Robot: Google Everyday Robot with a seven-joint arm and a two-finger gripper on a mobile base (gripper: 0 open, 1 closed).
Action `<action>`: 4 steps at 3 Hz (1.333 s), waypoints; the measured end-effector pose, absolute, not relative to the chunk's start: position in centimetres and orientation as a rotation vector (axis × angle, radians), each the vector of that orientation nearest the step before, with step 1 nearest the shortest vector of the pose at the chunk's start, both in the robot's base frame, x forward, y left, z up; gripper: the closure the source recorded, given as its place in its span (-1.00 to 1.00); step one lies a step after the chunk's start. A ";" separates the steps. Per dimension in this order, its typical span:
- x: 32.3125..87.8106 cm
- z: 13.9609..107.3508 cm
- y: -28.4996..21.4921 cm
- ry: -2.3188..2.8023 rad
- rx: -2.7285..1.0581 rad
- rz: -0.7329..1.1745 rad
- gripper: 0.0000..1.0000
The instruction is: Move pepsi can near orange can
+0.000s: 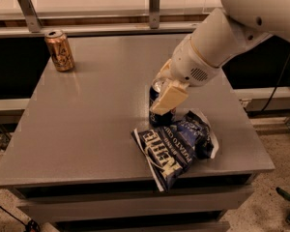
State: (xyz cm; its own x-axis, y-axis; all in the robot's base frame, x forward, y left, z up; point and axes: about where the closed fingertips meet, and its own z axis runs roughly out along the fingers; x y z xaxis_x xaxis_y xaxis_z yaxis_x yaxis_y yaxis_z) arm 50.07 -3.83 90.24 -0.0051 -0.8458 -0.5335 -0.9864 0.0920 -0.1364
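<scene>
A grey table [87,129] seen from above and in front, holding three things: one pepsi can [160,119], one orange can [59,50] and one chip bag [176,146].

The pepsi can, dark blue with a silver top, stands upright a little right of the table's centre; its long axis is vertical and its top faces up; its base rests on the tabletop. The chip bag, dark blue with white lettering, lies flat and crumpled just in front of the can, touching or nearly touching its base.

The single gripper [165,99] comes down from the upper right on a thick white arm [222,37] and sits right at the pepsi can; its pale cream part covers most of the can's front, so only the can's rim, left edge and lower part show; the gripper is clamped on the can.

The orange can, orange-gold with dark markings, stands upright at the far left corner of the table, long axis vertical, opening up; it is well apart from the pepsi can, with bare tabletop between them.
</scene>
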 end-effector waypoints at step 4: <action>65.4 94.9 9.1 1.714 -1.860 0.366 1.00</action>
State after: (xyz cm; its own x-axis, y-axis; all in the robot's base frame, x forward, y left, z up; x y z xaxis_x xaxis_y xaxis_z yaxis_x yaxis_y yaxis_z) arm 65.38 9.08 94.93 0.1379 -0.8157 -0.5618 -0.9740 -0.0089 -0.2262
